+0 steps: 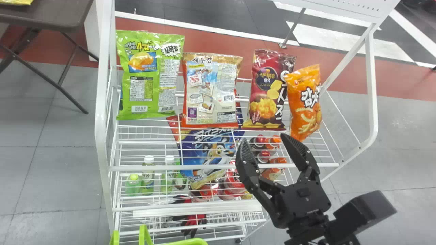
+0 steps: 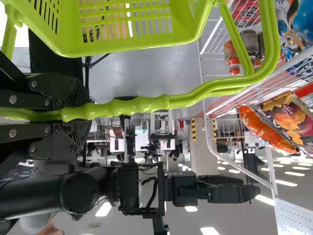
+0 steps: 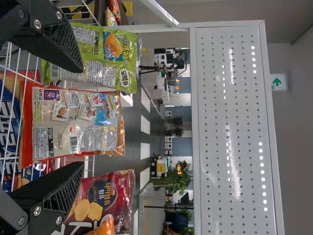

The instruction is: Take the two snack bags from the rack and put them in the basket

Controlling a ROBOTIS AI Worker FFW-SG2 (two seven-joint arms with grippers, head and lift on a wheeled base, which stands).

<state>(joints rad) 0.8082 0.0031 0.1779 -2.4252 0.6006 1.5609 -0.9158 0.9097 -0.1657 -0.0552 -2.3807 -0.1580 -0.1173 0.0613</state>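
In the head view my right gripper (image 1: 264, 153) stands open before the rack, below the dark red snack bag (image 1: 267, 92) and the orange bag (image 1: 305, 102). Left of these hang a beige-and-orange bag (image 1: 212, 90) and a green bag (image 1: 148, 75) on the top level. In the right wrist view the open fingers of my right gripper (image 3: 82, 117) stand either side of the beige-and-orange bag (image 3: 73, 125), with nothing held between them. The left wrist view shows my left gripper (image 2: 80, 110) shut on the handle of the green basket (image 2: 132, 41). The basket's green rim (image 1: 187, 241) shows at the head view's bottom edge.
The white wire rack (image 1: 224, 167) has a front rail and side posts around the bags. Lower levels hold a blue snack bag (image 1: 207, 153), bottles (image 1: 148, 175), cans and red-black gloves (image 1: 194, 217). A brown table (image 1: 44, 13) stands at the far left.
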